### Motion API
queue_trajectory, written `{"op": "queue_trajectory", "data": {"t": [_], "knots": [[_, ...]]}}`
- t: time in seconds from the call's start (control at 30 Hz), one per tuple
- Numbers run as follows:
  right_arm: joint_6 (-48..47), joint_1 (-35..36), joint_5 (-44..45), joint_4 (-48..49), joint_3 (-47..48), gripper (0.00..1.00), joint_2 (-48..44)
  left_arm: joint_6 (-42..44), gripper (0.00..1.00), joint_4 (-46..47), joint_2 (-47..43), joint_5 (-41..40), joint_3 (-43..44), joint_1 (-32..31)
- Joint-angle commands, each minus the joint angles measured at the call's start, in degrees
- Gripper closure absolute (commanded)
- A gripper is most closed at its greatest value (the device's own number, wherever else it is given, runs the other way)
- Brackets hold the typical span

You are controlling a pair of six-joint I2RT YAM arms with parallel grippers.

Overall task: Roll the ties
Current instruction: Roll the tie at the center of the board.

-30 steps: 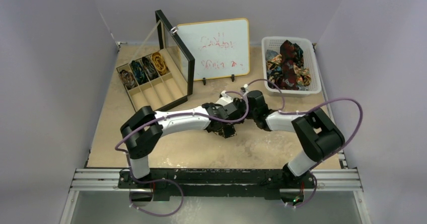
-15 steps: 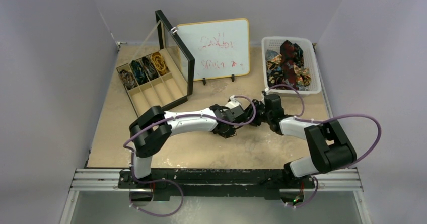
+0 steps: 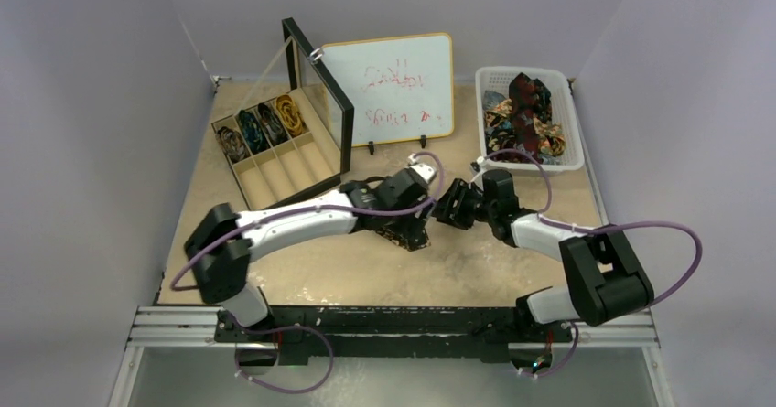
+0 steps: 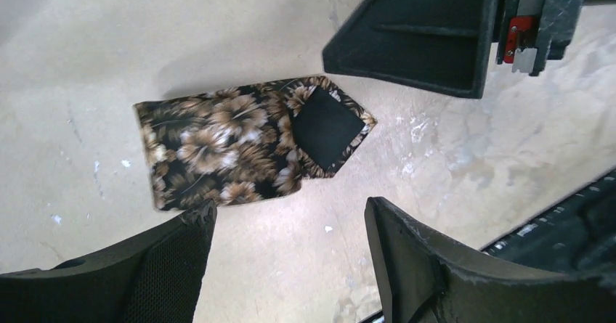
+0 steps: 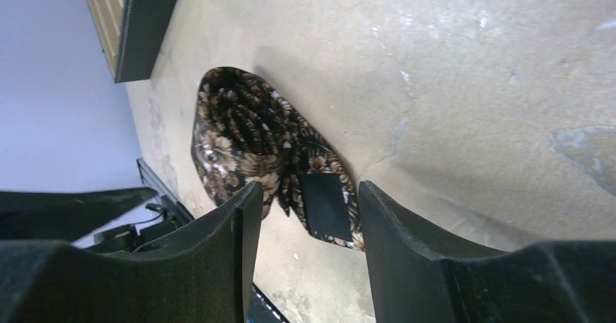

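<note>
The brown floral tie (image 4: pixel 232 145) lay as a flattened roll on the desk (image 4: pixel 87 40) at centre frame, long axis left to right, pointed end right. The left tool (image 4: pixel 287 214) hung directly over it, spread and empty. The right tool (image 5: pixel 309 192) — also spread, gripping nothing — stood just beside.

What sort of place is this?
Probably a robot lab's enclosed test booth, not a home or shop: plain walls box in a small table, a scribbled-on whiteboard stands at the back, and ties sit in a white basket and a divided box.
</note>
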Motion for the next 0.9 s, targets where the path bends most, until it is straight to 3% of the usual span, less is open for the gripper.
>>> {"op": "queue_trajectory", "data": {"t": [0.0, 0.17, 0.4, 0.87], "knots": [[-0.68, -0.09, -5.06, 3.66, 1.22, 0.45, -1.34, -2.97, 0.27, 6.85, -11.58, 7.79, -7.57, 5.98], [-0.28, 0.59, -7.99, 5.14, 2.15, 0.43, -0.94, -4.72, 0.22, 10.82, -20.17, 12.65, -15.33, 13.03], [2.3, 5.79, -7.44, 7.5, 4.3, 0.38, 1.81, -5.41, 0.21, 16.81, -21.76, 27.71, -22.51, 24.75], [-0.08, 7.43, -6.27, 5.24, 8.03, 0.46, 10.89, -5.6, 0.21, 25.87, -16.03, 38.88, -26.93, 33.27]]}}
